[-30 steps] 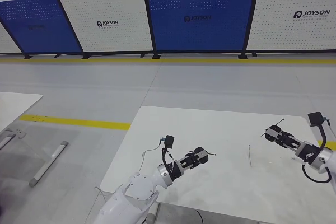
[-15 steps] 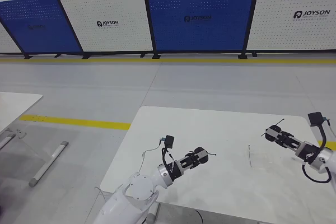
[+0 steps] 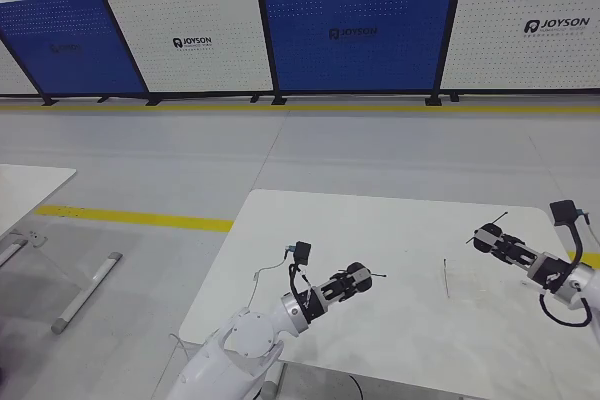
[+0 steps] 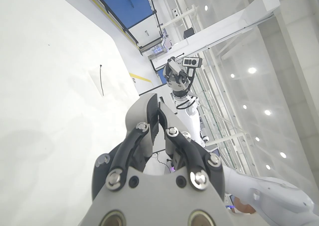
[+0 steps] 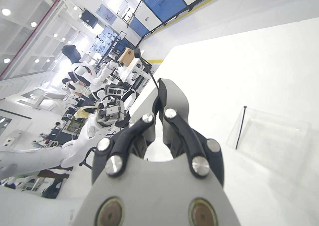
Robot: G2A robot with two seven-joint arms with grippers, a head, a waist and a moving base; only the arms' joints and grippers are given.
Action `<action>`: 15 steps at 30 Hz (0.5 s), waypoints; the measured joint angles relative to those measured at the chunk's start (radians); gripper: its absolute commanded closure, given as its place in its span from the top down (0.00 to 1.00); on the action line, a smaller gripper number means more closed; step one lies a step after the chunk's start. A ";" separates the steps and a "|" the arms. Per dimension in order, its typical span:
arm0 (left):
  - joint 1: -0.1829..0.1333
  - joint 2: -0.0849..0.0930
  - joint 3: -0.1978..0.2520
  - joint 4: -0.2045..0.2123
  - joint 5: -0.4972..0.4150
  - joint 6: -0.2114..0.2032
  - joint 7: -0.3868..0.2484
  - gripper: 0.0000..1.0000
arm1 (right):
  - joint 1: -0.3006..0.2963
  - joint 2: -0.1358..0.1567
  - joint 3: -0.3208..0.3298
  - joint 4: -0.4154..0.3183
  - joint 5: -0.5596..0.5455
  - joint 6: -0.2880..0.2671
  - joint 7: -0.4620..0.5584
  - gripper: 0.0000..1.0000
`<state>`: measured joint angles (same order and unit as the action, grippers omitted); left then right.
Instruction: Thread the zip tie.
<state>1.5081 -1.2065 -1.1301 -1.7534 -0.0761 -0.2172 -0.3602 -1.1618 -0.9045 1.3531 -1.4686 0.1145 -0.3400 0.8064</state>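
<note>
**A:** Which step is this?

**B:** An early one, I judge. The right hand is clamped on a black zip tie. The strap juts past the fingertips, with its square head free at the far end. In the top view it sits at the right, above the bench. Nothing is threaded yet.

**A:** And the left hand?

**B:** Its fingers are pressed together, low at centre of the top view and well apart from the right. A thin dark sliver pokes from its tip, and I cannot tell what it is.

**A:** Anything else?

**B:** A second zip tie lies flat on the bench between the hands, along the edge of a clear plastic sheet.

**A:** Next move?

**B:** Probably bringing the hands together and lining a tail up with that small head slot, which calls for fine alignment.
</note>
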 measured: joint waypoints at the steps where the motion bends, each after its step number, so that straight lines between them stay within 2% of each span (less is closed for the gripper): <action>1: -0.003 0.000 0.000 0.003 0.008 0.004 0.013 0.00 | 0.000 0.000 0.000 0.000 0.000 0.000 0.000 0.00; 4: -0.017 -0.001 -0.001 0.014 0.054 0.021 0.065 0.00 | -0.003 -0.001 0.000 0.000 0.001 0.004 -0.005 0.00; 7: -0.031 -0.001 0.011 0.023 0.174 0.055 0.132 0.00 | -0.026 -0.008 -0.013 -0.017 -0.011 0.028 -0.082 0.00; 9: -0.040 -0.003 0.027 0.029 0.200 0.064 0.120 0.00 | -0.047 -0.015 -0.028 -0.036 -0.023 0.040 -0.156 0.00; 15: -0.043 -0.003 0.028 0.031 0.187 0.063 0.110 0.00 | -0.055 -0.017 -0.034 -0.045 -0.020 0.041 -0.176 0.00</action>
<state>1.4654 -1.2092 -1.1016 -1.7229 0.1108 -0.1539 -0.2499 -1.2172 -0.9216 1.3194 -1.5134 0.0946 -0.2988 0.6304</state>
